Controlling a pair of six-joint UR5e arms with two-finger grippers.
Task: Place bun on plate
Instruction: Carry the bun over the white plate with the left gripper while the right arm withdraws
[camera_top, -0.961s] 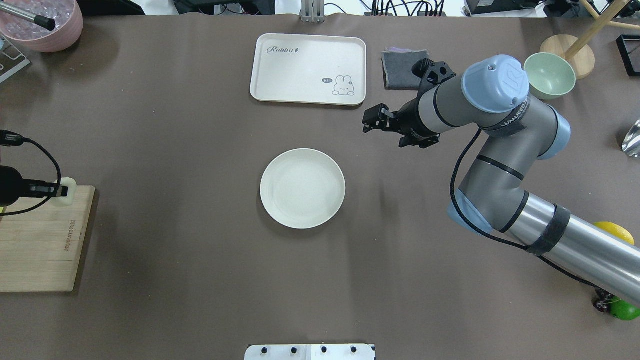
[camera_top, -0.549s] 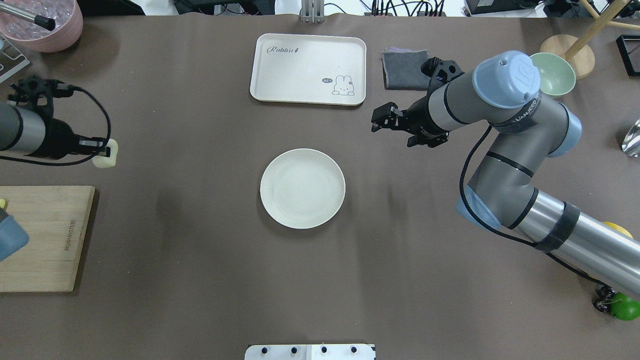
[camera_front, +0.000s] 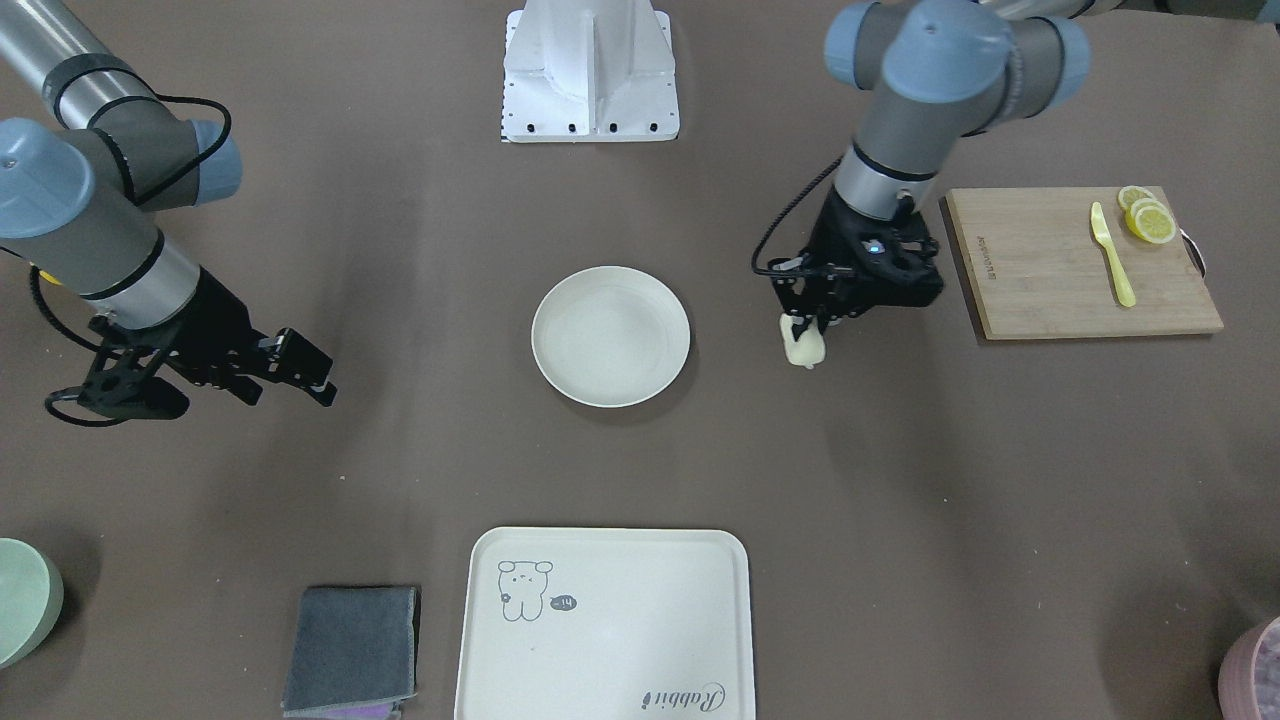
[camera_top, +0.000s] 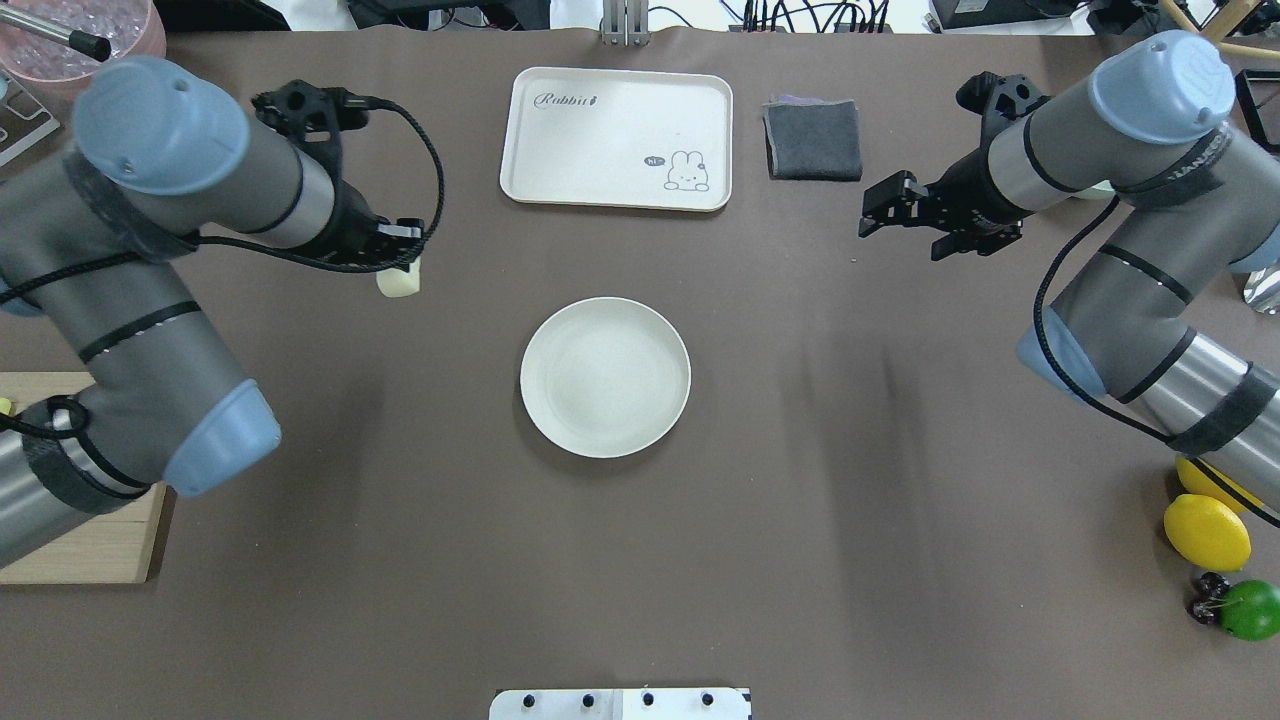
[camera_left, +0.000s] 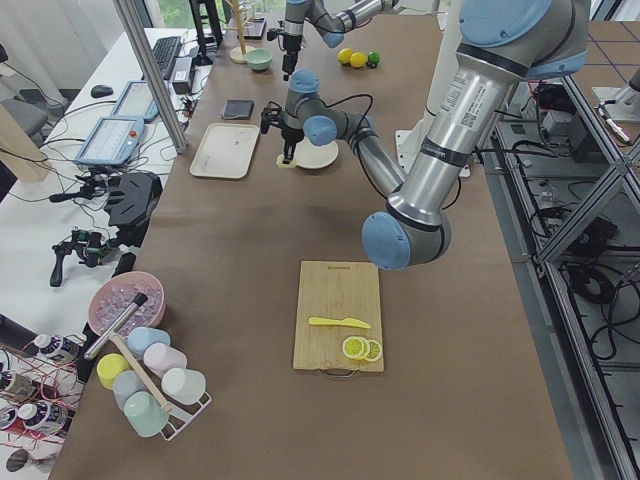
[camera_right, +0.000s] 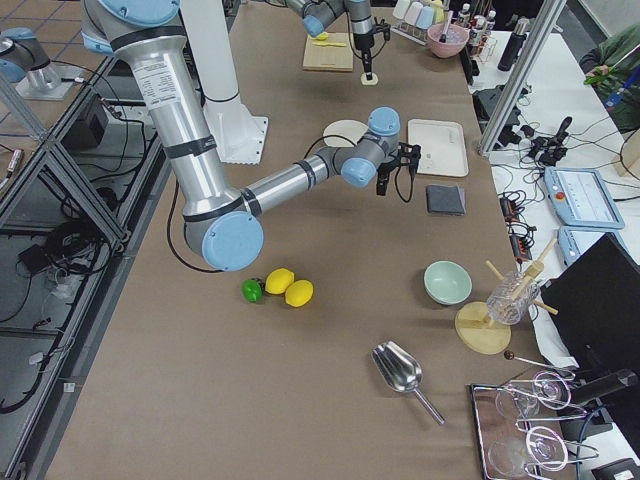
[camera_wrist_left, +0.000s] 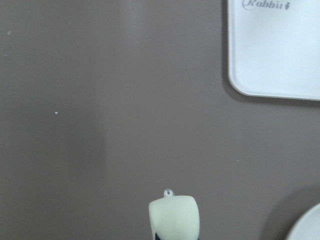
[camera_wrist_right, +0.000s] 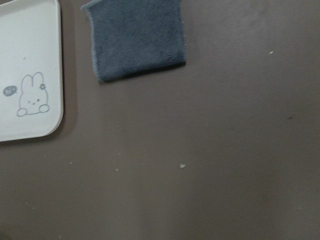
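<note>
Two tools in view, one per arm. Left tool (camera_top: 404, 262): clenched on the bun (camera_top: 397, 284), which pokes out below its fingertips. The bun is over bare bench (camera_top: 400, 560), left of the plate (camera_top: 605, 377) and apart from its rim, below the tray's (camera_top: 600, 140) near-left corner. It hangs well clear of the bench. The plate sits mid-bench, in front of the tray. Right tool (camera_top: 873, 214): released, fingers spread, right of the plate and just below the grey cloth (camera_top: 813, 140).

Overhead and front-facing views from opposite sides, both over the plate (camera_top: 605, 377)
</note>
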